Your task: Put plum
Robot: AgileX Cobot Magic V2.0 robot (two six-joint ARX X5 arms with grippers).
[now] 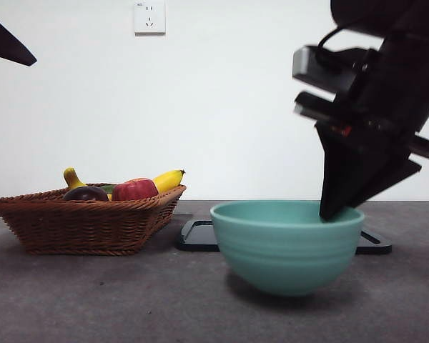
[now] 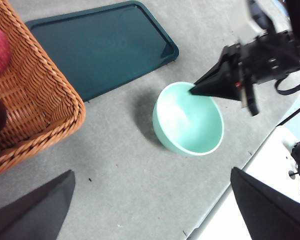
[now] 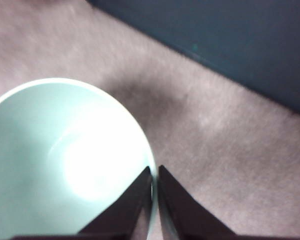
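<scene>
Obstacles: mint bowl at bench centre, the right gripper clamped over its 3 o'clock rim, arm slanting up and right. Wicker basket stood at 9 o'clock of the bowl, its fruit heaped above the rim. Dark tray lay flat behind, between them. Free room: bare bench before the bowl; open air above the basket; left gripper held high, jaws wide.
</scene>
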